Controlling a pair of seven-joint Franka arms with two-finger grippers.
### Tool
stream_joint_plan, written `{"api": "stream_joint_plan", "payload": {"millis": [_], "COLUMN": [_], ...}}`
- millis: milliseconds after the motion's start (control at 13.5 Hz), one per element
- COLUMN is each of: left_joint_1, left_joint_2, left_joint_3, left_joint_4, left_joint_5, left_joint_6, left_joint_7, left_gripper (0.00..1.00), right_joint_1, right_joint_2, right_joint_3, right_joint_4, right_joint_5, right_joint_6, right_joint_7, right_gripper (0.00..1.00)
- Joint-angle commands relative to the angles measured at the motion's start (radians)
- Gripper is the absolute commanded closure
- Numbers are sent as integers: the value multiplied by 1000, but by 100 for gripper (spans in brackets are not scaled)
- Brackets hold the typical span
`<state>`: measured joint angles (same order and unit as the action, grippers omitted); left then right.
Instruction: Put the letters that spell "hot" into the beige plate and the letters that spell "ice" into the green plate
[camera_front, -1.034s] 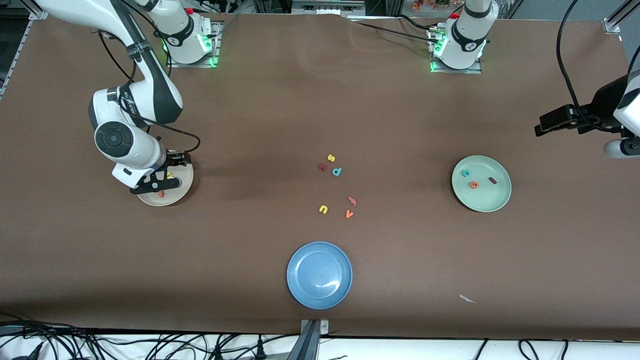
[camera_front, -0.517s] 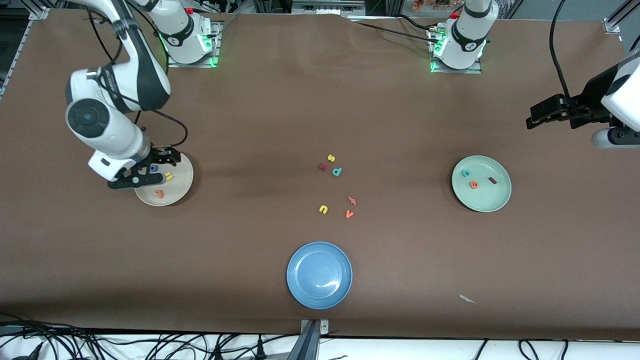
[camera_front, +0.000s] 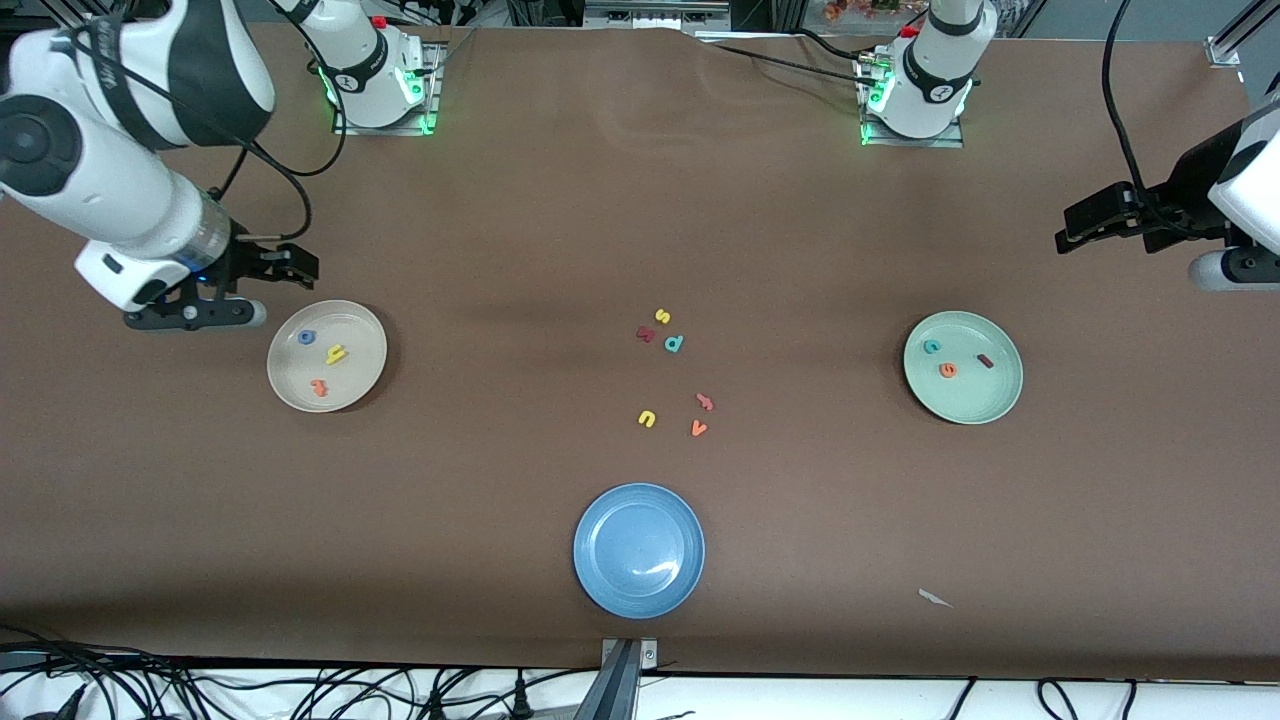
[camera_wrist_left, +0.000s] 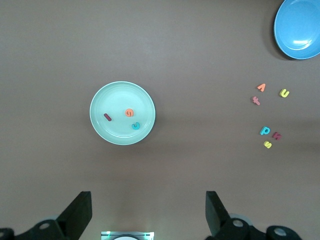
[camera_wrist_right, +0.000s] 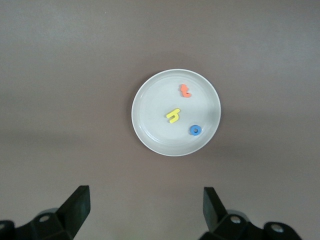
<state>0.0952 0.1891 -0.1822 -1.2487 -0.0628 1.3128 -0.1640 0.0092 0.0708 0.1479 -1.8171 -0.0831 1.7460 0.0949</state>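
Both arms hang up off the brown worktop (camera_front: 560, 220) and neither carries a thing. The right claw (camera_front: 235, 290) hovers over bare worktop just beside the round cream-beige plate (camera_front: 365, 372), toward the right arm's end, its two black fingers (camera_wrist_right: 75, 207) spread wide apart with nothing between them. In that plate lie the small blue foam ring o (camera_front: 306, 338), the yellow foam h (camera_front: 336, 353) and the orange foam t (camera_front: 320, 387), each apart from the others. Over at the left arm's end, the left claw (camera_front: 1100, 225) is raised above the worktop, fingers (camera_wrist_left: 80, 212) equally splayed and empty. Near it sits the round pale mint-green plate (camera_front: 990, 405), holding the teal foam c (camera_front: 932, 347), the orange foam e (camera_front: 947, 370) and the dark red foam bar i (camera_front: 985, 361). Mid-worktop, a loose scatter lies outside every plate: a yellow s (camera_front: 662, 316), a dark red k-like letter (camera_front: 645, 334) and a teal p-like letter (camera_front: 674, 344) close together, then nearer the front camera a yellow u (camera_front: 647, 419), a salmon f-like letter (camera_front: 705, 402) and an orange v (camera_front: 698, 429). Nearer still sits a round blue plate (camera_front: 600, 580) with nothing in it.
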Motion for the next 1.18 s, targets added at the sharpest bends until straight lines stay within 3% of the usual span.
{"api": "stream_joint_plan", "payload": {"millis": [0, 443, 591, 960, 1108], "left_joint_1": [1, -2, -3, -3, -3], "left_joint_2": [-3, -2, 3, 62, 78], "left_joint_3": [4, 3, 4, 13, 10], "left_joint_4": [12, 12, 12, 5, 0], "left_joint_5": [-8, -11, -12, -9, 44], "left_joint_6": [-20, -20, -15, -14, 51], "left_joint_7": [15, 15, 15, -23, -25], "left_gripper": [0, 0, 0, 0, 0], "right_joint_1": [32, 46, 104, 100, 106], "right_joint_2": [12, 32, 35, 38, 43], "right_joint_3": [-47, -76, -138, -140, -139], "right_joint_4": [44, 107, 119, 120, 124], "right_joint_5": [20, 16, 19, 20, 20], "right_joint_6": [-42, -91, -105, -105, -105], "right_joint_7": [-67, -139, -142, -156, -155], "right_gripper": [0, 0, 0, 0, 0]}}
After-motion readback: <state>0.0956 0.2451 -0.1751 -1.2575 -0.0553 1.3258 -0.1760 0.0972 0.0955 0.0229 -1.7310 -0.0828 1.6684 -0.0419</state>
